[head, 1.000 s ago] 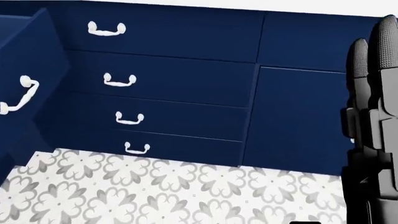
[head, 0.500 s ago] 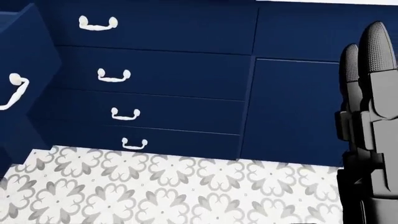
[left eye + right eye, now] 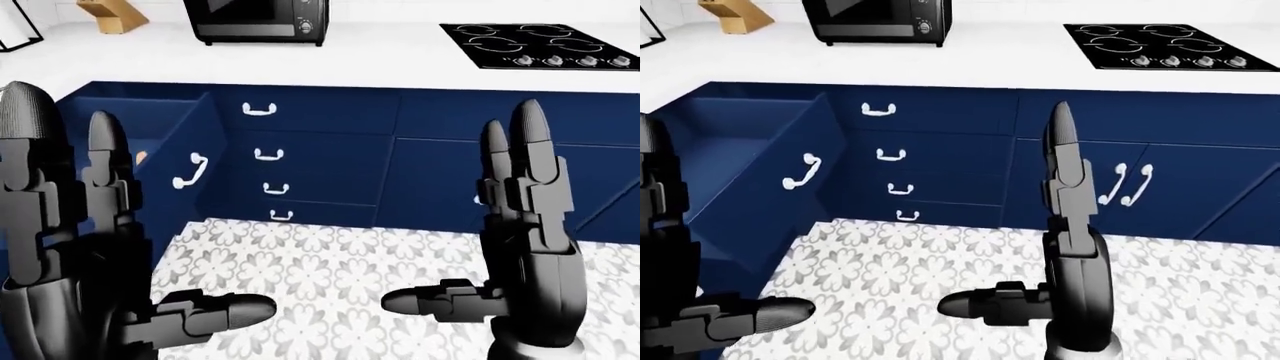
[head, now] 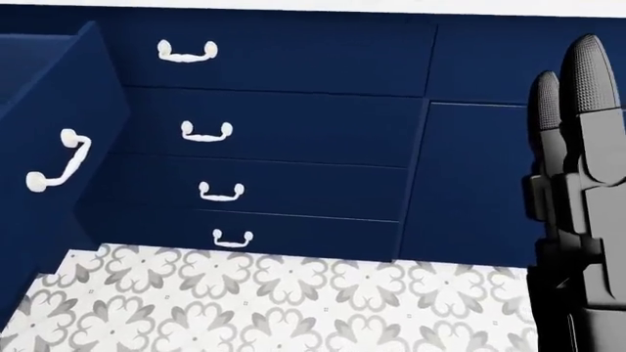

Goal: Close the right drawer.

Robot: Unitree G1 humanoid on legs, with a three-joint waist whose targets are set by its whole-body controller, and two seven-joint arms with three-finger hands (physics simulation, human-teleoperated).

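Note:
An open navy drawer (image 3: 760,150) juts out of the cabinet run at the left of the eye views, and its white handle (image 3: 800,171) faces right. In the head view that handle (image 4: 59,169) sits at the left edge. My left hand (image 3: 120,225) is raised at the lower left, fingers spread and open, holding nothing. My right hand (image 3: 470,225) stands upright right of centre, also open and empty. Both hands hang apart from the drawer, over the floor.
A stack of several shut drawers (image 4: 284,139) with white handles is right of the open one. Cabinet doors (image 3: 1125,184) follow further right. On the white counter (image 3: 400,60) are a microwave (image 3: 258,19), a knife block (image 3: 110,13) and a cooktop (image 3: 530,45). Patterned tile floor (image 3: 330,262) lies below.
The whole head view has shifted right and down since half a second ago, so the camera moved. The open drawer's front now shows more. The right hand stays at the right edge.

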